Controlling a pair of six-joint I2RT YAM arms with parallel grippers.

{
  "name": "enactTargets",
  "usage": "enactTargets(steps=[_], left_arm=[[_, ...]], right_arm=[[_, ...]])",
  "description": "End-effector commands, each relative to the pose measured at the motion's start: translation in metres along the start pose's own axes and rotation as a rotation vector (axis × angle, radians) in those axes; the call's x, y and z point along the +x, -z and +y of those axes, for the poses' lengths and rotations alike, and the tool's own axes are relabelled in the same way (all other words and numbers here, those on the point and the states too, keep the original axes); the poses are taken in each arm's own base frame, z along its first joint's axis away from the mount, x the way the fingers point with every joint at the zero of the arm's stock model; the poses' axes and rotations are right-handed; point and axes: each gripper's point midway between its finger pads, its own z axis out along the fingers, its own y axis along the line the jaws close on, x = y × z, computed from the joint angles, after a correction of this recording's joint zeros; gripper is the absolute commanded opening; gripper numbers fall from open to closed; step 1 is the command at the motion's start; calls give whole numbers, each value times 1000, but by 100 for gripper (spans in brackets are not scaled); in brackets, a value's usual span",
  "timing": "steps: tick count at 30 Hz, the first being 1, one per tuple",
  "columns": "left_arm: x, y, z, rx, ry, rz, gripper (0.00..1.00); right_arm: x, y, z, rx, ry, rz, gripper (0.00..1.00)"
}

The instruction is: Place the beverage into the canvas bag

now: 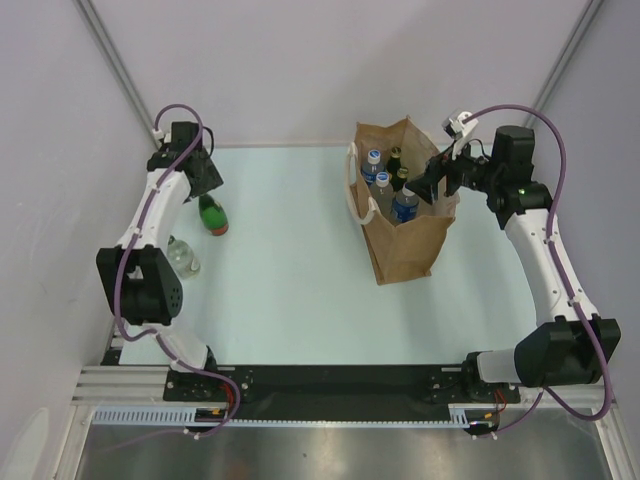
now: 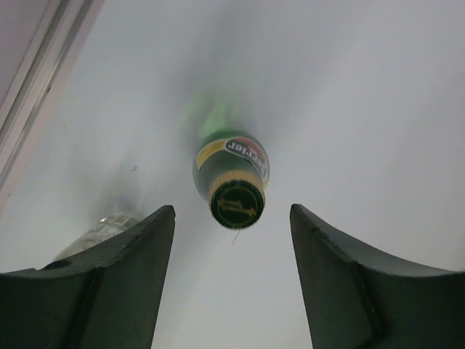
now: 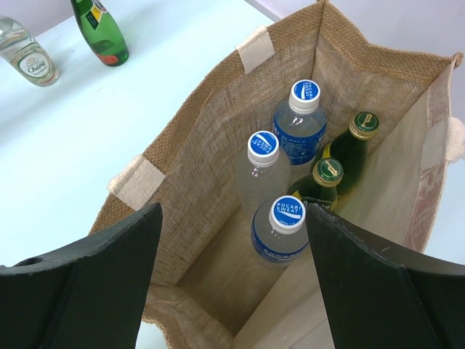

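From above, the canvas bag (image 1: 405,250) stands right of centre with the right gripper (image 1: 432,183) at its rim, and the left gripper (image 1: 207,185) is over a green bottle (image 1: 212,216). The left wrist view adds jaws spread and empty; the right wrist view shows the same, plus five bottles (image 3: 288,225) inside the bag.

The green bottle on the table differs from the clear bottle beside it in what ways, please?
The green bottle is dark green; the clear bottle is colourless. The green bottle stands farther back; the clear bottle nearer and further left. Both stand upright outside the canvas bag.
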Motion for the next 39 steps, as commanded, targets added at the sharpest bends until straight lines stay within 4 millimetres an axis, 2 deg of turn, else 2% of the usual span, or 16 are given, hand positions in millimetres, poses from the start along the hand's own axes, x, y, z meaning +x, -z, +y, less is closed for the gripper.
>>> enactTargets(steps=[1, 9, 21, 27, 30, 31, 34, 37, 38, 39], left_arm=[[-34, -6, 8, -27, 22, -66, 66], [-28, -18, 7, -19, 11, -32, 56], [-20, -24, -3, 26, -5, 6, 52], [-16, -25, -3, 33, -16, 19, 43], [-22, -20, -3, 41, -23, 3, 29], [-26, -14, -5, 54, -26, -9, 21], [-30, 0, -12, 99, -71, -30, 7], [-28, 12, -19, 142, -135, -41, 1], [-34, 23, -20, 169, -157, -69, 1], [-25, 30, -33, 205, -197, -67, 0]], right_arm=[[-13, 8, 2, 18, 37, -39, 86], [-11, 10, -4, 37, 33, -35, 85], [-12, 11, -4, 39, 38, -37, 86], [-10, 12, -4, 45, 38, -34, 86], [-9, 12, -4, 44, 40, -33, 86], [-9, 12, -4, 43, 41, -32, 86], [-7, 12, -3, 38, 42, -26, 86], [-6, 12, 0, 26, 40, -24, 86], [-4, 12, 0, 24, 37, -21, 86], [-4, 12, 2, 13, 38, -22, 86]])
